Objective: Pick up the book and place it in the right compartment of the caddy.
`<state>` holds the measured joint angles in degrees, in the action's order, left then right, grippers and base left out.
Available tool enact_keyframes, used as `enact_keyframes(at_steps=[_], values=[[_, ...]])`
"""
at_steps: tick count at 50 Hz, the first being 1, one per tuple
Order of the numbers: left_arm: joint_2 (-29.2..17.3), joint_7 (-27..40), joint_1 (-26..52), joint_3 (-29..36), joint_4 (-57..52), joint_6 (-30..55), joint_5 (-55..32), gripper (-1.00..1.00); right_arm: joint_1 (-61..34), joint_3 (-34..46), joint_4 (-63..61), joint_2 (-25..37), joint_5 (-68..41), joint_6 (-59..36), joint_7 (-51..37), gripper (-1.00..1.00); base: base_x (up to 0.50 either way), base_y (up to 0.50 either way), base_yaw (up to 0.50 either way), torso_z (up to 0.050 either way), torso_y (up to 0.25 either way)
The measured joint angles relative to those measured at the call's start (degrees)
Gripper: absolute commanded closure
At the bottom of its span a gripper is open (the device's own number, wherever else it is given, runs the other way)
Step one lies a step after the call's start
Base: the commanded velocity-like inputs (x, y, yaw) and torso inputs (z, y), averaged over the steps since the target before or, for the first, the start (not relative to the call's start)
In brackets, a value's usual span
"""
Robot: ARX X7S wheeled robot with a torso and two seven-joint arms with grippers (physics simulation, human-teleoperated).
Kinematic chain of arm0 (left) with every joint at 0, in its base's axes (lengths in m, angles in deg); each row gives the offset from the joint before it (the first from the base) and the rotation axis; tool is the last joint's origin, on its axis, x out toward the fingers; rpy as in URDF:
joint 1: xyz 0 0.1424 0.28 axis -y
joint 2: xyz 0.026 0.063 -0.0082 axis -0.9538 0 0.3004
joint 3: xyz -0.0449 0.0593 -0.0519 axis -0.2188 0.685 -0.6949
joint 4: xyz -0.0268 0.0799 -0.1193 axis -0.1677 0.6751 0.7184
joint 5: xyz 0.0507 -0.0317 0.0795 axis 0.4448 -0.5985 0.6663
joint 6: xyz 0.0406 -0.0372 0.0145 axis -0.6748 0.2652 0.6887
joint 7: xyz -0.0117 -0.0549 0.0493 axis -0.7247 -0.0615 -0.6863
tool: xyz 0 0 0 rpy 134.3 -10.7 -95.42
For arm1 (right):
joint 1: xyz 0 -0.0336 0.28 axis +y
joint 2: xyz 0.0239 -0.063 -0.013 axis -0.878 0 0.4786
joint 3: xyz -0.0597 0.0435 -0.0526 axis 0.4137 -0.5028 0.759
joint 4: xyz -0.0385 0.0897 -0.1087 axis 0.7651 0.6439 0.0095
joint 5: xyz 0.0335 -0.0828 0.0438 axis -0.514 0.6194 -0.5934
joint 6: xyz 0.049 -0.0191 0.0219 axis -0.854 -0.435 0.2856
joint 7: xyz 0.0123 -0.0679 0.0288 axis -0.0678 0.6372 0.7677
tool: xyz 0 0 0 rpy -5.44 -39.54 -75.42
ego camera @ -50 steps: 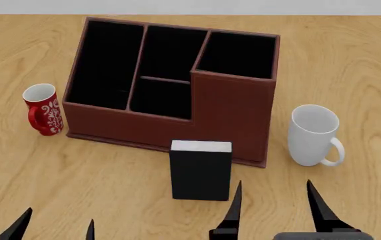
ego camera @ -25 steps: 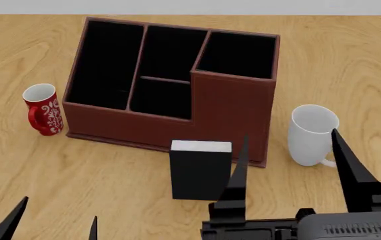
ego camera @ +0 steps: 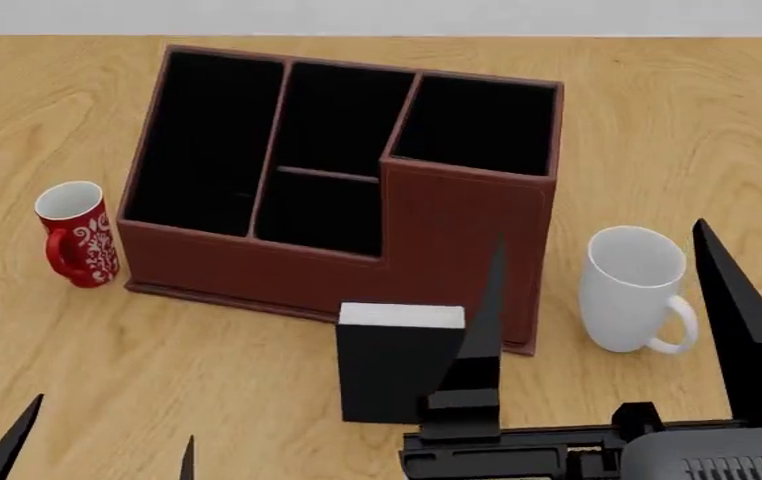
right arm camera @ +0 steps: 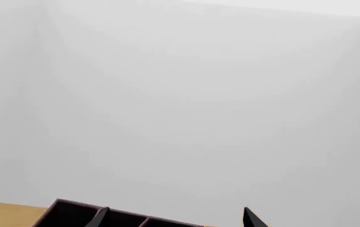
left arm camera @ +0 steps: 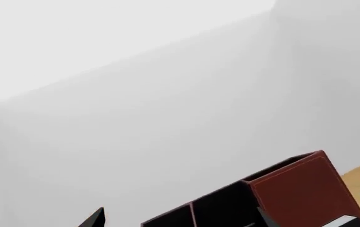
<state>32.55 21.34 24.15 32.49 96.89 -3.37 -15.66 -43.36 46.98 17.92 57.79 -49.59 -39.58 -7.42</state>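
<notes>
The black book (ego camera: 388, 370) stands upright on the table in front of the caddy (ego camera: 461, 230), its white page edges (ego camera: 401, 316) facing up. The caddy's right compartment (ego camera: 477, 124) is the tall square section at the back right. My right gripper (ego camera: 599, 236) is open and raised, with one finger (ego camera: 484, 320) overlapping the book's right edge and the other (ego camera: 741, 320) right of the white mug. My left gripper (ego camera: 112, 420) is open, low at the front left, far from the book. The left wrist view shows the caddy (left arm camera: 293, 187) beyond the open left gripper (left arm camera: 180, 211). The caddy's open compartments show below the open right gripper (right arm camera: 175, 211).
A white mug (ego camera: 632, 290) stands right of the caddy, between my right fingers in the head view. A red patterned mug (ego camera: 74, 235) stands left of the caddy. The wooden table (ego camera: 221, 370) extends all round.
My right gripper has risen and come forward from the bottom edge to beside the book. The head view has shifted, so everything sits slightly lower. The left gripper has barely moved.
</notes>
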Motion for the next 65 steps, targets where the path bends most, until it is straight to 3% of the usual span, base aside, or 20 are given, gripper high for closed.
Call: enact_keyframes(at_steps=[21, 65], values=[[-0.8, 2.4, 0.5, 1.2, 0.6, -1.2, 1.1, -1.00, -0.7, 2.8, 0.2, 4.4, -3.2, 2.6, -5.2, -1.00, 0.26, 0.05, 0.00, 0.000, 0.000], [-2.3, 4.5, 0.9, 3.7, 0.3, -0.5, 0.1, -1.00, -1.0, 5.1, 1.5, 7.2, -5.2, 5.5, -8.4, -1.00, 0.28, 0.07, 0.00, 0.000, 0.000]])
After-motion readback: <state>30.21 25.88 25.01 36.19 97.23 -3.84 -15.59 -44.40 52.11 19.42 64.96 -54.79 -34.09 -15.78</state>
